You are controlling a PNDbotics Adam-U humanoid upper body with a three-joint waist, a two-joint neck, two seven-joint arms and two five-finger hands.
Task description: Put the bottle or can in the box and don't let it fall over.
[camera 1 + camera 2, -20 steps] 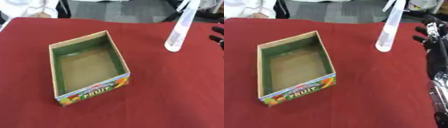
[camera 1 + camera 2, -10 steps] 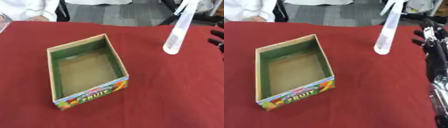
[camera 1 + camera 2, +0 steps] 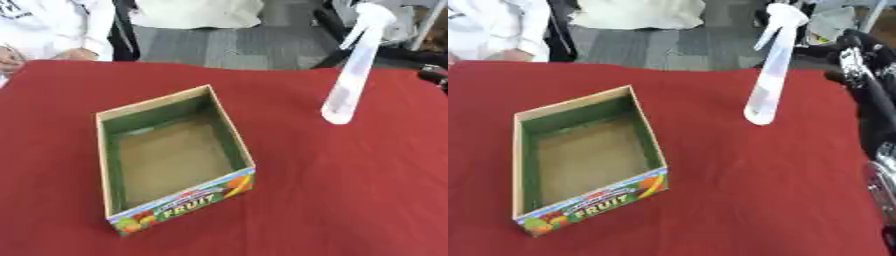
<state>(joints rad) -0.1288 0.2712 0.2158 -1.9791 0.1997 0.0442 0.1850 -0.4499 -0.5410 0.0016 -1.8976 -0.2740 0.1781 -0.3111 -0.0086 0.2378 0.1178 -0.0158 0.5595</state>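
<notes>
Right hand fingers: in the right eye view, the right hand (image 3: 857,52) showed at the far right edge as a dark mass with silver joints – whether its fingers were spread or curled, I could not tell.
Right hand, position: it sat just beside the upper part of the spray bottle (image 3: 766,75) and apart from it, holding nothing; judged from that, it was lined up for a grasp high on the body, not yet made.
Left hand: it showed in neither view.
Bottle: a tall, slim, pale spray bottle stood upright on the red table (image 3: 350,190), on its own base, well apart from the box and to the box's right (it was untouched).
Why the placing matters: so narrow a base under so tall a body probably tipped easily, which would explain an approach from the side rather than a push at the top.
Box: the cardboard box (image 3: 171,155), green-lined with a fruit print on its near wall, lay open and empty, set askew on the table – ready to take the bottle standing.
Task progress: the bottle was still outside the box, so the placing was not begun.
Right eye view only: the hand and the dark arm running down the right edge.
Left eye view only: barely a dark sliver at the right edge; it gave the bottle and box plainly but no hand to judge.
</notes>
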